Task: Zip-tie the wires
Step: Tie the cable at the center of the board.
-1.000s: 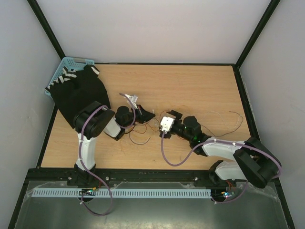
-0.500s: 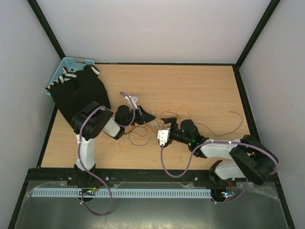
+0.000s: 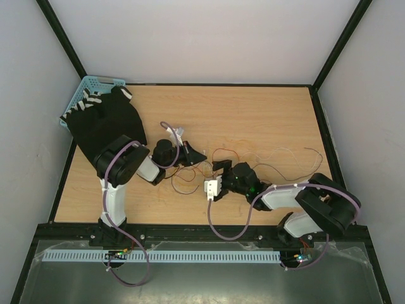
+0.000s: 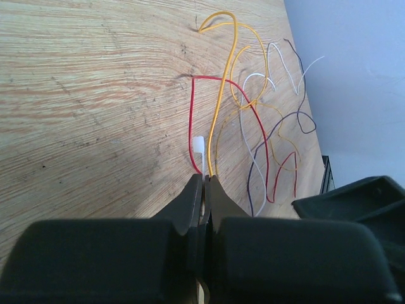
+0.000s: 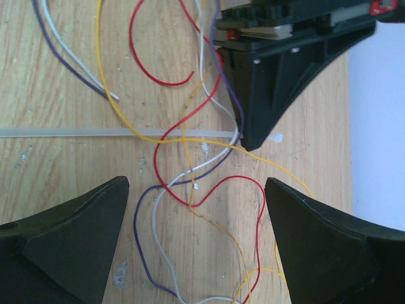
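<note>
Several thin wires, red (image 5: pixel 166 81), yellow (image 4: pixel 221 95), white and purple, lie tangled on the wooden table (image 3: pixel 266 114); they also show in the top view (image 3: pixel 190 176). A translucent zip tie (image 5: pixel 69 132) lies flat under them. My left gripper (image 4: pixel 204 180) is shut on the zip tie, whose white tip (image 4: pixel 199 147) sticks out past the jaws beside a red and a yellow wire. This gripper also shows in the top view (image 3: pixel 196 155) and the right wrist view (image 5: pixel 253 136). My right gripper (image 5: pixel 197 212) is open and empty, low over the tangle, and also shows in the top view (image 3: pixel 216 179).
A blue basket (image 3: pixel 81 96) stands at the table's far left corner with a black cloth (image 3: pixel 104 123) draped from it. More loose wire (image 3: pixel 297 155) trails to the right. Purple arm cables (image 3: pixel 218 225) loop near the front edge.
My right gripper has moved left and toward the near edge, over the wire tangle close to the left gripper. The left gripper has stayed shut in place.
</note>
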Tool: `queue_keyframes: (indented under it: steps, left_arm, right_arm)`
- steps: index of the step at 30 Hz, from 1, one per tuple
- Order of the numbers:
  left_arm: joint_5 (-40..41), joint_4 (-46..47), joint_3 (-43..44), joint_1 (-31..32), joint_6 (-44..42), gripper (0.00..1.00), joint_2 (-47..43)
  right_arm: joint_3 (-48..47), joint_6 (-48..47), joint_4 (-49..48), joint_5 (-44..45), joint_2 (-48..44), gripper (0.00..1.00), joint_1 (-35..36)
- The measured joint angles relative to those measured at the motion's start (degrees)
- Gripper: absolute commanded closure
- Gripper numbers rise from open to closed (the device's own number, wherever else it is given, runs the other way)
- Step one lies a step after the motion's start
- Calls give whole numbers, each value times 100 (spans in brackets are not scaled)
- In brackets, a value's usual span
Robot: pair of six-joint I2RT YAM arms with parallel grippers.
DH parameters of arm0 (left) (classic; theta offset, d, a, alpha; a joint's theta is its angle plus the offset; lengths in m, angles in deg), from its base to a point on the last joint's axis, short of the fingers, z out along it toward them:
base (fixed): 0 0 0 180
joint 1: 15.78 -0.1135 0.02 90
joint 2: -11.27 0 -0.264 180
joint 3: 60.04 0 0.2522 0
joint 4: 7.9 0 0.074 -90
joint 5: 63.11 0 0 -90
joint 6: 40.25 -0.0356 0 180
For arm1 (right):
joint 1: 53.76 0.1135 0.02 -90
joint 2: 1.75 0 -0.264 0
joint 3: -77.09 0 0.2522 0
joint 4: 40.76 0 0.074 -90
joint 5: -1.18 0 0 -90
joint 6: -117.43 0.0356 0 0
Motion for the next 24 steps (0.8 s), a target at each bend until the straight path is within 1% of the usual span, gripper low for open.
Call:
queue_keyframes:
  steps: [5, 10, 19, 24]
  left_arm:
    - [-13, -57, 2, -2, 28, 100, -83]
    - [-37, -170, 24, -11, 42, 100, -197]
    - [-94, -332, 59, -9, 52, 100, -251]
    - [-105, -354, 66, 2, 63, 100, -251]
  right_arm:
    - [63, -278, -369, 319, 330, 1, 240]
    - [120, -444, -621, 463, 433, 1, 282]
    - [133, -704, -1222, 610, 831, 1, 442]
    - [125, -848, -1495, 682, 1032, 1, 662]
